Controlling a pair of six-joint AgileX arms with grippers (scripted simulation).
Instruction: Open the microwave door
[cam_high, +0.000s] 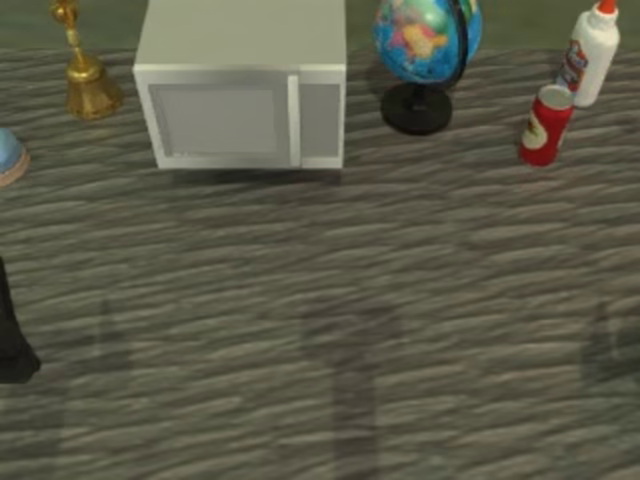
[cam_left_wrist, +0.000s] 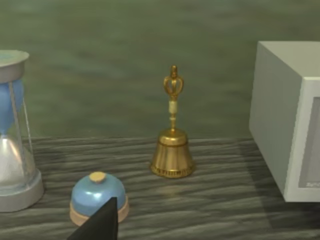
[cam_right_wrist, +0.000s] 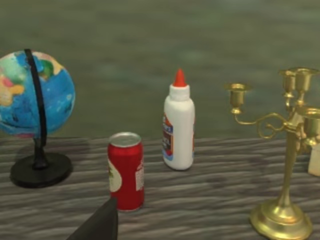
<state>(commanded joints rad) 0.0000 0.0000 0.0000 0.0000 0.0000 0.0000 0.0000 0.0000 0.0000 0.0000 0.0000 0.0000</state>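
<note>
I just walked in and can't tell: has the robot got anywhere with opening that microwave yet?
Nothing looks done yet. The microwave door sits shut, flush with the front of the microwave. Nothing is in hand: the left arm sits at the table's left edge, far from the door, and the right arm is out of the top view. Reaching and pulling remain.

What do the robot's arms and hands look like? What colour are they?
Very little of them shows. In the top view, the left arm is just a plain black shape at the table's left edge. Each wrist view shows one dark, pointed, wedge-like fingertip: the left gripper's finger and the right gripper's finger. No cables, stripes or markings can be seen.
</note>
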